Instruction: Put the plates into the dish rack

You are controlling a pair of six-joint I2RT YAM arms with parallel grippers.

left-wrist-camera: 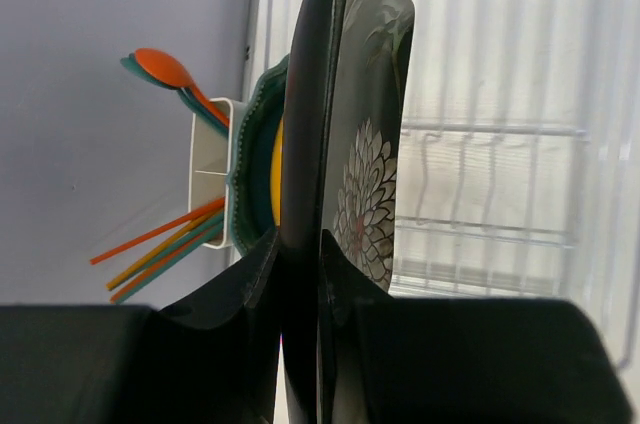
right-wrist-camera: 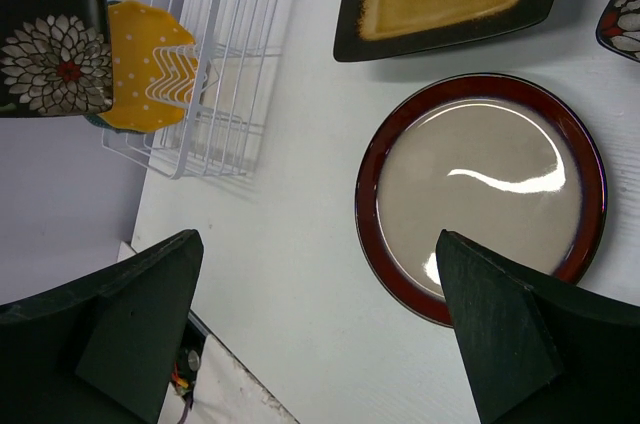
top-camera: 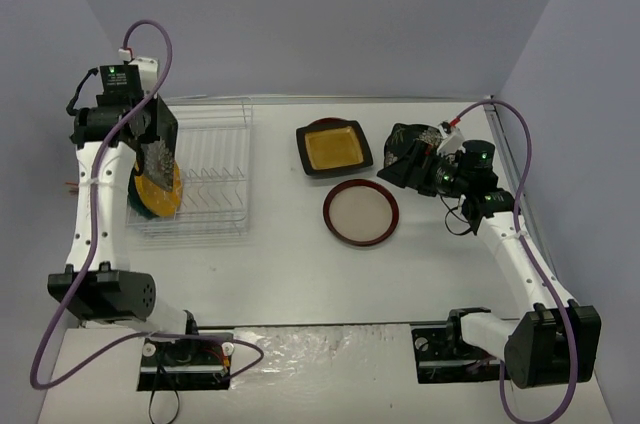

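Observation:
My left gripper [left-wrist-camera: 300, 244] is shut on a black white-flowered plate [left-wrist-camera: 365, 94], held on edge over the left part of the white wire dish rack [top-camera: 215, 169]. Beside it in the rack stand an orange-yellow plate [top-camera: 162, 194] and a teal scalloped plate [left-wrist-camera: 255, 144]. My right gripper [right-wrist-camera: 318, 244] is open above the table, nothing between its fingers, its right finger over the rim of the red-rimmed plate [right-wrist-camera: 480, 194]. The black square plate with yellow centre [top-camera: 334, 147] lies flat behind it. A second flowered plate [top-camera: 408, 136] lies behind the right gripper [top-camera: 405, 166].
A white utensil cup [left-wrist-camera: 212, 159] with orange and teal utensils hangs on the rack's left side, close to the grey wall. The rack's right rows hold nothing. Purple cables loop off both arms. Grey walls close in the table on three sides.

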